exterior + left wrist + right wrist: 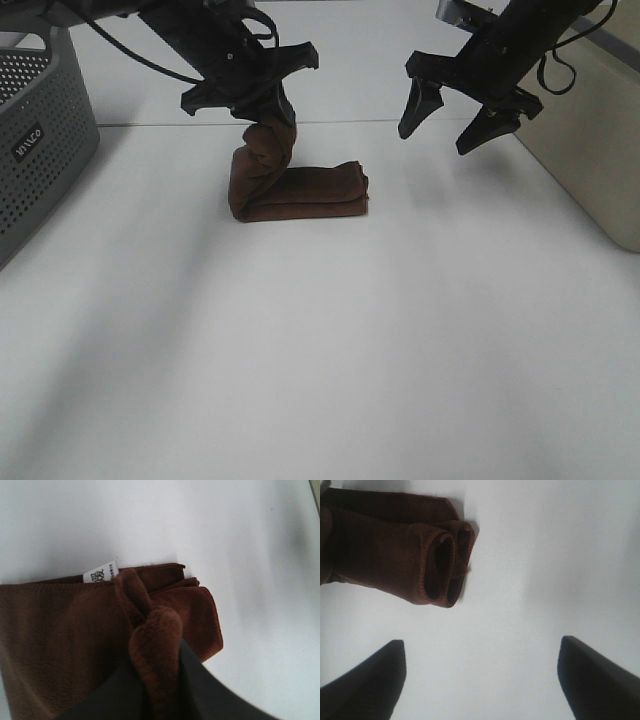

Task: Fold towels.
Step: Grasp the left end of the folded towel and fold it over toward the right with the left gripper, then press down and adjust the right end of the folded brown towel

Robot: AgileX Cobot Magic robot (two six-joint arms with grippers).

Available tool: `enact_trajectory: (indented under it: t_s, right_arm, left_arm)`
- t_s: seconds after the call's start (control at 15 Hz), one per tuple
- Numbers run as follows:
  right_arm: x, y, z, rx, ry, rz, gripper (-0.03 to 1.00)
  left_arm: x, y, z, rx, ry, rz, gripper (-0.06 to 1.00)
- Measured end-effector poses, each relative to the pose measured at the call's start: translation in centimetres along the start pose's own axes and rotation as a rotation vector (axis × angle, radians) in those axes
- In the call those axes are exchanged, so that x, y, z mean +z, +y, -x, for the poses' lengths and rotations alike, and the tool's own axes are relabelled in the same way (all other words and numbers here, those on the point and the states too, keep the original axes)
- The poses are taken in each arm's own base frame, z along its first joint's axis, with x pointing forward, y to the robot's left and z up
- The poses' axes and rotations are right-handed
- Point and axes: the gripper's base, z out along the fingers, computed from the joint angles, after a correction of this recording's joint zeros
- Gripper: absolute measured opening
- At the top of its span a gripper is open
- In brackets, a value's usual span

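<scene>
White tabletop (320,380) fills the foreground from the high camera. Farther back, near the middle, lies the towel (310,195), dark reddish-brown and folded into a thick, narrow bundle. Its left end is raised off the table in a bunched column, pinched from above by the left gripper (266,112). From the left wrist we see the dark fingers (207,697) closed on a rounded fold of cloth. The rest of the towel (60,640) lies spread beneath, with a small white tag (101,573) at its edge (the print is too small for us to read). The right gripper (437,138) hangs above the table to the right of the towel, apart from it, jaws spread wide and holding nothing. Its wrist camera shows both fingertips (380,680) over bare white surface, and the towel (385,550) beyond them with its layered end facing them. We see a grey perforated basket (35,140) at the left edge and a beige box (590,150) at the right.
</scene>
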Motion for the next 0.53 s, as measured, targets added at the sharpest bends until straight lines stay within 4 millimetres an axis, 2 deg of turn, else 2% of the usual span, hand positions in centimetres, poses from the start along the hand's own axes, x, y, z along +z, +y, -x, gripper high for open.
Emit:
enact_trajectory:
  t_s: [0.07,0.2,0.27,0.53]
  right_arm:
    - [-0.2,0.1,-0.1,-0.001,0.008,0.002,0.78]
    - [-0.3,0.1,-0.1,-0.002,0.010,0.002,0.78]
    - [-0.3,0.1,-0.1,-0.002,0.011,0.002,0.78]
    - [-0.3,0.3,-0.1,0.005,0.009,0.024,0.78]
  left_arm:
    - [0.7,-0.1,-0.3,-0.034,0.004,-0.015,0.21]
    - [1.6,-0.5,-0.4,-0.121,-0.015,-0.064,0.44]
    - [1.9,-1.0,-0.3,-0.156,-0.036,-0.098,0.52]
    - [1.9,-2.9,-0.2,-0.231,-0.073,-0.220,0.58]
